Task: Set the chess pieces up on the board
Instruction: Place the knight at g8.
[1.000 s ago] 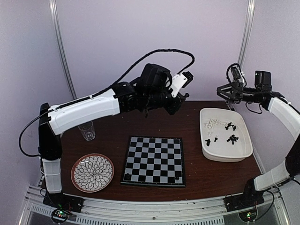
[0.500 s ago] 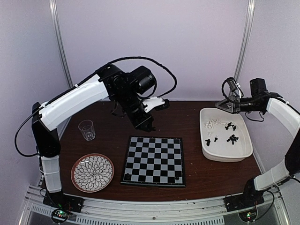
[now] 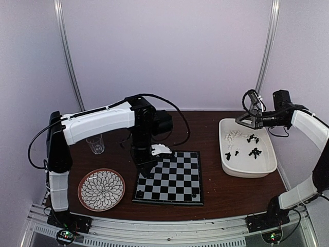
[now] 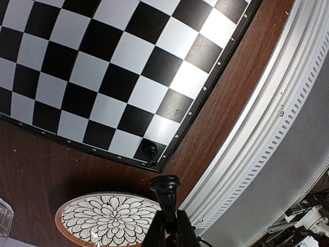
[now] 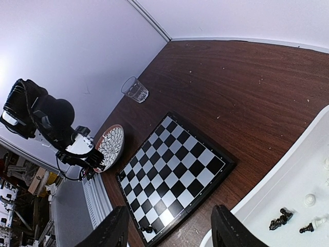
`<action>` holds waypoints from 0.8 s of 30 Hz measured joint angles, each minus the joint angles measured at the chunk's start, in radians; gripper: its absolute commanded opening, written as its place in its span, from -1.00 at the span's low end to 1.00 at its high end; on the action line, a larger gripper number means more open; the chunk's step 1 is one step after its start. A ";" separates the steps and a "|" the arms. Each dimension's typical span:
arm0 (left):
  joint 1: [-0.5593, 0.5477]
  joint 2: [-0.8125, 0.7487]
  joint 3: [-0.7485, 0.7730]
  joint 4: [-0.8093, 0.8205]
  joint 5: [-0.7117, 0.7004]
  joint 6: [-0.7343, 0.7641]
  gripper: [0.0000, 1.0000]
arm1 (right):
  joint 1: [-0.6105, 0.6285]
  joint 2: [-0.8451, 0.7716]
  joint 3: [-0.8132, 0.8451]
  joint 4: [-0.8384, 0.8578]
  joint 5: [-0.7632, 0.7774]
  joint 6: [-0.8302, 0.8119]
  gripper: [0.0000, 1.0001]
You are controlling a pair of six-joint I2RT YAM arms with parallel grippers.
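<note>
Top view, with 12 o'clock at the far wall. The board (image 3: 169, 177) lies flat at the table's centre, a square of black and pale checkers inside a thin dark rim. We see it almost bare: one black corner piece (image 4: 149, 150) stands on its 7 o'clock corner square, and a second dark figure (image 3: 194, 195) appears to stand on the 5 o'clock corner.

The left claw (image 4: 168, 218) hangs over the board's 7 o'clock corner, clenched on a black piece (image 4: 165, 186) whose round head points away from the fingers. The right claw (image 5: 169, 229) hovers over the 12 o'clock end of the white tub (image 3: 249, 173). Its jaws stand apart with nothing between them. The tub sits at 3 o'clock of the board and holds the loose pieces (image 3: 253, 152), black and white mixed.

We judge the main hazard to be the closeness of the carried piece to the corner piece, since a descent slightly off target could topple it. The figures are tiny and narrow-based, so releasing one while it is tilted would likely tip it or leave it across two squares. The flowered plate (image 3: 101, 189) at 8 o'clock and the glass (image 3: 94, 143) at 10 o'clock lie within the left arm's sweep.
</note>
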 measured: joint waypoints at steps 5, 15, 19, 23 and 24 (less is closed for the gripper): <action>-0.021 0.033 -0.002 -0.009 0.017 -0.001 -1.00 | 0.000 -0.003 -0.009 0.013 0.000 0.004 0.15; -0.087 0.139 -0.037 -0.011 0.031 -0.018 -1.00 | 0.000 -0.004 -0.010 0.021 -0.001 0.006 0.14; -0.101 0.158 -0.051 -0.015 0.014 -0.036 -1.00 | 0.000 -0.005 -0.010 0.022 -0.001 0.006 0.14; -0.103 0.171 -0.051 -0.017 -0.016 -0.048 -1.00 | 0.000 -0.008 -0.011 0.022 -0.001 0.006 0.14; -0.103 0.176 -0.051 -0.018 -0.029 -0.050 -1.00 | 0.000 -0.010 -0.011 0.022 -0.001 0.006 0.14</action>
